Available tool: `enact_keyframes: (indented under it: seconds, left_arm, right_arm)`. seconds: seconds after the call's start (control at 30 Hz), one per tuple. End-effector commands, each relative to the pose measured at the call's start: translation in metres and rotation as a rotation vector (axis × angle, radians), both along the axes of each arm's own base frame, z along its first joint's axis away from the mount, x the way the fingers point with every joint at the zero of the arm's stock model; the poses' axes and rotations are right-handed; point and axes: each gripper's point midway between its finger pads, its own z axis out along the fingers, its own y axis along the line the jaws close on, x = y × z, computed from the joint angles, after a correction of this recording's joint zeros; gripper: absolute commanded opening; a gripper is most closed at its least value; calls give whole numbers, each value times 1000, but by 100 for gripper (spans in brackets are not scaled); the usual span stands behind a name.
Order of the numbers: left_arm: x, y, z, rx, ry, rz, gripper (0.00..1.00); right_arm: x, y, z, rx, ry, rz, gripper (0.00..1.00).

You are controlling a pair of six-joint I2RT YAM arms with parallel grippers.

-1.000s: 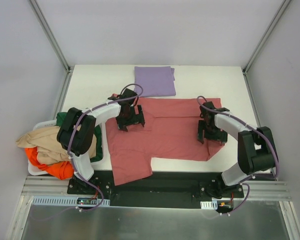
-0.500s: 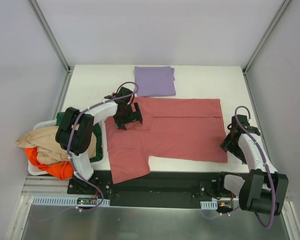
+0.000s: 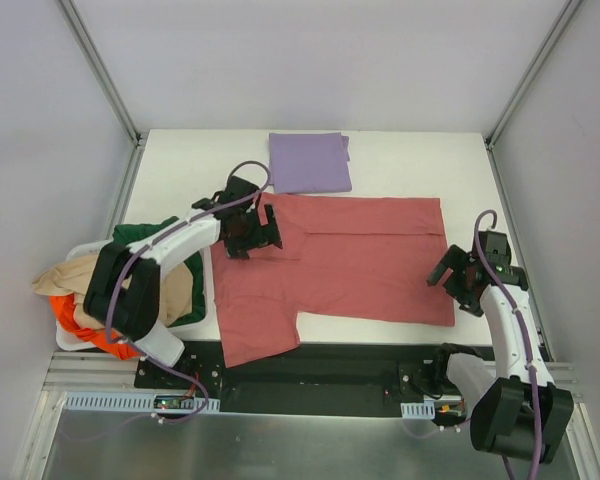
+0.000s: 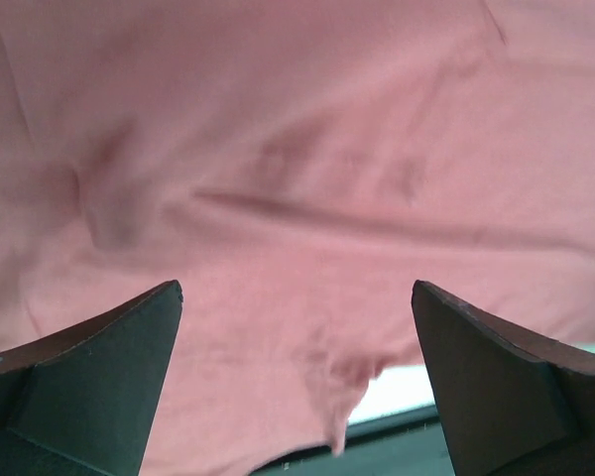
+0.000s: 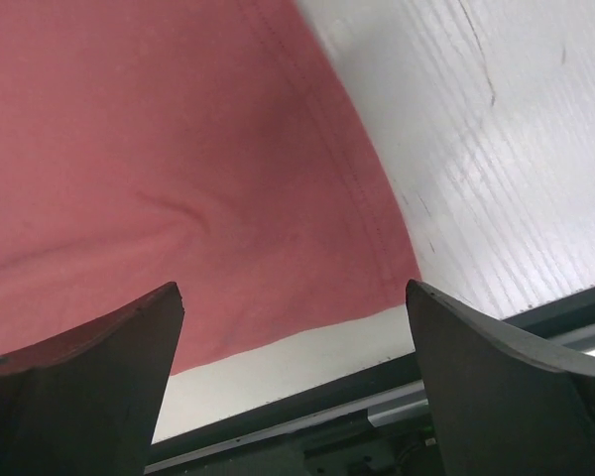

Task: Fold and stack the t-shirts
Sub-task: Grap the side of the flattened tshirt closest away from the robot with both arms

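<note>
The red t-shirt [image 3: 360, 260] lies spread flat on the white surface [image 3: 180, 170], just near of a folded purple t-shirt [image 3: 309, 162]. The left fingers [image 4: 89, 367] stand wide apart and hold nothing, over the shirt's far left part, with red cloth filling the gap between them. The right fingers [image 5: 516, 397] are likewise parted and empty, over the shirt's near right corner, where its stitched hem runs between them.

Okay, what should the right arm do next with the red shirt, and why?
Probably lower the right gripper and pinch the hem corner of the red shirt beneath it: the jaws stand open over that corner, and the shirt lies spread out.
</note>
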Motion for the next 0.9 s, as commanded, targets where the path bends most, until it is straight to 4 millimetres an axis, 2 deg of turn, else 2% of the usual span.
enact_keyframes:
  seconds: [0.0, 0.13, 0.23, 0.37, 0.43, 0.57, 0.77, 0.87]
  left_arm:
    - [-57, 4, 18, 9, 26, -40, 99]
    - [-127, 21, 9, 130, 93, -56, 99]
    - [-175, 49, 0, 199, 158, 4, 99]
    - [-216, 61, -15, 179, 227, 42, 93]
    - [-230, 60, -19, 153, 267, 34, 84]
    - [-249, 54, -23, 149, 310, -6, 78]
    - [-251, 52, -31, 231, 332, -19, 69]
    - [-252, 42, -37, 220, 345, -44, 61]
  right_arm:
    - [8, 7, 5, 30, -62, 55, 96]
    - [11, 8, 5, 27, -94, 74, 96]
    - [10, 7, 0, 15, -86, 86, 96]
    - [10, 8, -7, 26, -73, 93, 96]
    - [11, 10, -8, 34, -71, 100, 96]
    - [11, 10, -9, 35, -64, 101, 96]
    - [12, 8, -7, 25, -74, 99, 96]
    - [12, 7, -7, 17, -77, 96, 96]
